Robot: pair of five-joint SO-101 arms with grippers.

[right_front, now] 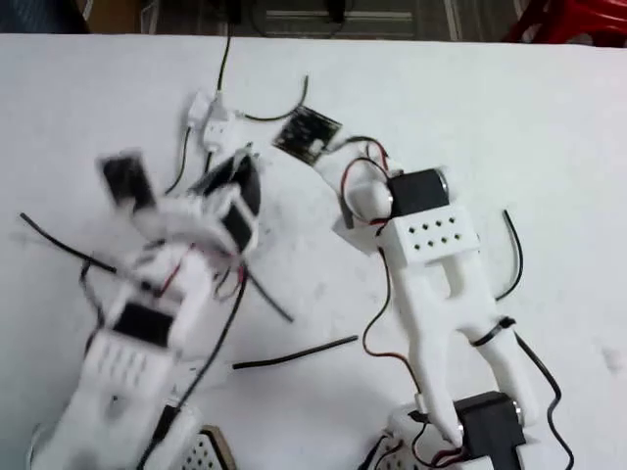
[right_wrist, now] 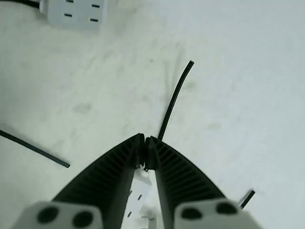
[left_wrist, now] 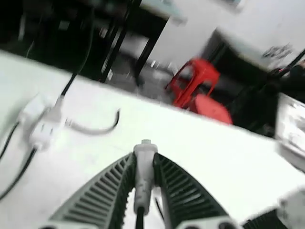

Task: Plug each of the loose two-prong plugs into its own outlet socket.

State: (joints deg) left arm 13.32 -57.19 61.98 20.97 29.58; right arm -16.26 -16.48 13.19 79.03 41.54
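Where the table point(right_front: 549, 108) ends, its far edge runs close behind the outlet sockets point(right_front: 211, 119), and a broad stretch of white top lies on the sockets' side toward the right arm.
Item: left gripper point(left_wrist: 145, 156), short of the sockets; jaws pinching a white plug point(left_wrist: 144, 167). The plug's long axis is in line with the fingers, nose pointing past the sockets toward the far edge, cord leading back to the wrist; prongs too blurred to tell.
Item: right gripper point(right_wrist: 144, 143), low over the table, sockets ahead of it; jaws pressed together at the tips, a black cord point(right_wrist: 175, 98) running up to them.
Item: loose cord length point(right_front: 294, 354), well apart from the sockets, nearer the arms' bases
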